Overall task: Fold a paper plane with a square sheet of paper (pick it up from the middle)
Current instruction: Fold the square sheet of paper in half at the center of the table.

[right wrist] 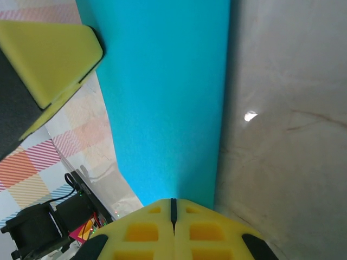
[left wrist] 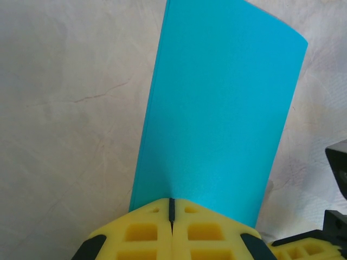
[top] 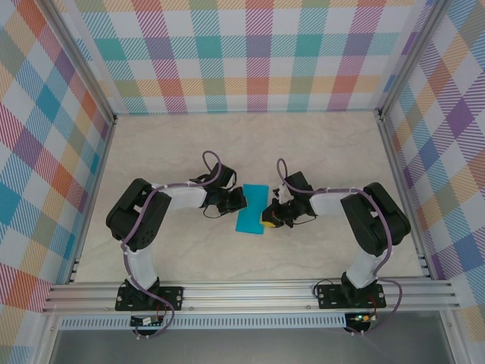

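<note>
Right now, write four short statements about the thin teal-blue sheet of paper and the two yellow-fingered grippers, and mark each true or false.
1. The thin teal-blue sheet of paper sits between the two grippers. True.
2. The left gripper is open. False: it is shut on the sheet's edge.
3. The right gripper is shut on the sheet. True.
4. The sheet is already a pointed dart with wings. False: in the top view its outline is a narrow rectangle.
</note>
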### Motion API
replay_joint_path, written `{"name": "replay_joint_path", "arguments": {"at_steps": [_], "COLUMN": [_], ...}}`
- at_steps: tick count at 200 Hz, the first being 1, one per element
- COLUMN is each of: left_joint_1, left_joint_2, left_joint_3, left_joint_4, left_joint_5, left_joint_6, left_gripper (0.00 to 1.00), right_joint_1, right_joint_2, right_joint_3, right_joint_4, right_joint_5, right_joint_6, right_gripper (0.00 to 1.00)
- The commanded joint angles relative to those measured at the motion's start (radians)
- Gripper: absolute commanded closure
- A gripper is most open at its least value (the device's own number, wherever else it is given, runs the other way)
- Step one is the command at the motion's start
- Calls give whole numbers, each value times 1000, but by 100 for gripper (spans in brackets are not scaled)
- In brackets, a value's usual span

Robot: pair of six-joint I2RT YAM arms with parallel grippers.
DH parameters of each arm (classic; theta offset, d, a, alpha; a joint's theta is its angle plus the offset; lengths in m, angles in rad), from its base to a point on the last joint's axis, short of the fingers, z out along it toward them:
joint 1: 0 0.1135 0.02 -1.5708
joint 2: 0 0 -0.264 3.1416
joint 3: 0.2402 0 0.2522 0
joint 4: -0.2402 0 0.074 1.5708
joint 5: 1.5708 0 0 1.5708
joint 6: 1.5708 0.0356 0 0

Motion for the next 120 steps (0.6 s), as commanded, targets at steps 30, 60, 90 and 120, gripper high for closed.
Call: {"name": "replay_joint_path", "arguments": {"at_steps": [30, 60, 90, 120], "left_joint_1": [-10, -10, -10, -10], "left_joint_2": [30, 33, 33, 31], "left_joint_3": [-44, -41, -43, -48], "left_joint_4": [-142, -143, -139, -135], "left_joint_5": [-62, -63, -62, -60], "left_joint_6": [10, 13, 10, 8], "left_gripper": [100, 100, 100, 100], "right_joint_1": [7, 6, 7, 20], "right_joint_2": [24, 20, -51, -114], "right_joint_3": [-36, -46, -53, -56], "right_joint_4": [-7, -44, -47, -26], "right_joint_5": [48, 43, 12, -40], "right_joint_6": [-26, -54, -52, -54], "right_gripper": [100, 100, 100, 100]}}
